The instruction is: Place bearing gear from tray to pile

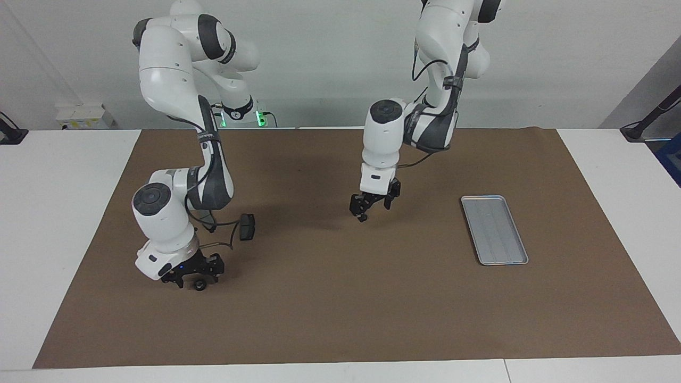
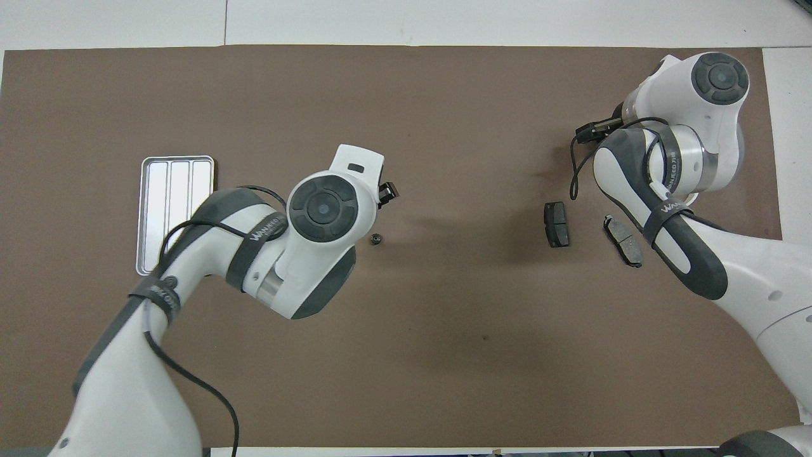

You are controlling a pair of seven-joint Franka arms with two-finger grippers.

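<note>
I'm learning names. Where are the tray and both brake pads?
tray (image 1: pixel 495 230): facing view, bare ridged floor.
straight brake pad (image 2: pixel 556 224): overhead view, its middle.
slanted brake pad (image 2: pixel 623 240): overhead view, its middle.

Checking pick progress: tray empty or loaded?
Empty. In the facing view the tray shows its whole ridged floor bare, nothing on it.
</note>
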